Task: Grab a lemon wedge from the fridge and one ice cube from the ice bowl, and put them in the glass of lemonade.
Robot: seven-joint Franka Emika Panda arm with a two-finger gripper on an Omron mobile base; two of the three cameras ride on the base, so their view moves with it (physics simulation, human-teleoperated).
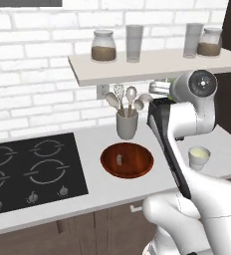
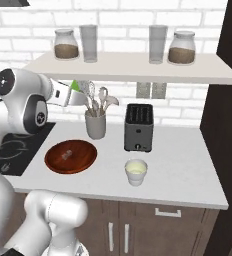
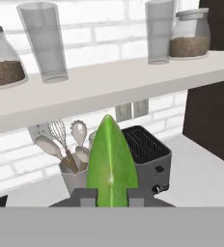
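Green lemon wedge (image 3: pixel 111 166) upright, pinched in the hand (image 3: pixel 111 197), ice cube (image 1: pixel 119 159) in wooden ice bowl (image 1: pixel 137 168), cream glass of lemonade (image 2: pixel 136 172) on counter

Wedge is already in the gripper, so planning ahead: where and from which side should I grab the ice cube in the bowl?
Grip the ice cube by two opposite sides, coming straight down. It sits alone, apparently near the middle of the shallow ice bowl, so the low rim likely blocks a sideways approach.

A: Bright, even light from above; the shelf (image 1: pixel 152 64) throws no visible shadow on the brick wall (image 1: pixel 33 74).

B: No glare. Everything looks slightly soft, and the edges don't bend.
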